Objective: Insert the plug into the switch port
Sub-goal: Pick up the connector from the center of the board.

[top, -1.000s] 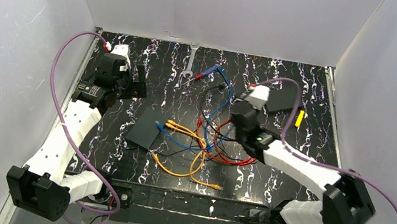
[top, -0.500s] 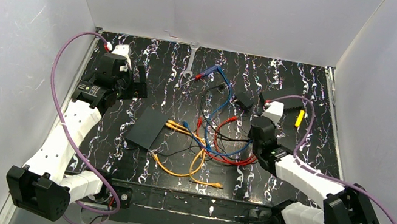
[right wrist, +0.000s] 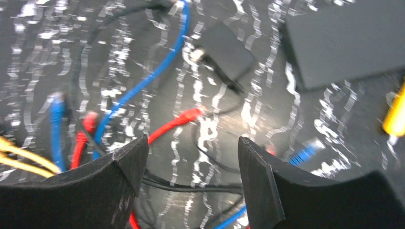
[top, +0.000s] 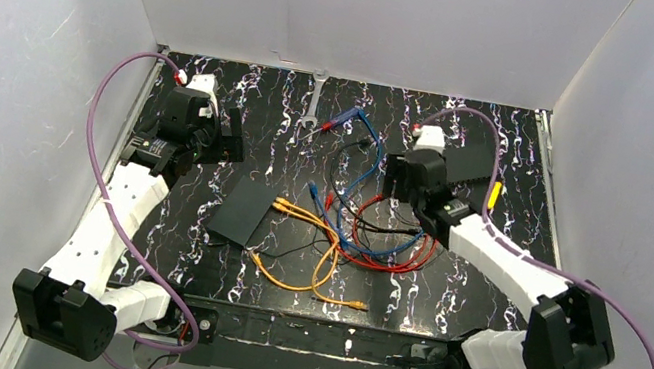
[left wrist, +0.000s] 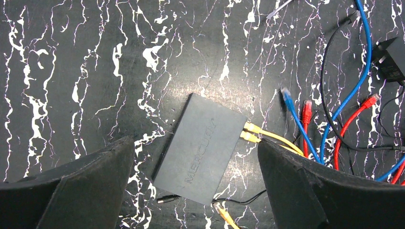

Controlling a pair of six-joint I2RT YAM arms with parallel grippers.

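The switch (left wrist: pixel 200 145) lies flat, left of the cables (top: pixel 364 237), long axis tilted near-left to far-right; its socket edge faces the cables, with two yellow plugs (left wrist: pixel 248 132) seated in it. The left gripper (left wrist: pixel 195 145) hovers straight above it, jaws spread and empty, so that arm is nearer. The right gripper (right wrist: pixel 191 143), well apart to the right, points down, jaws wide and empty, over a loose red plug (right wrist: pixel 188 116)
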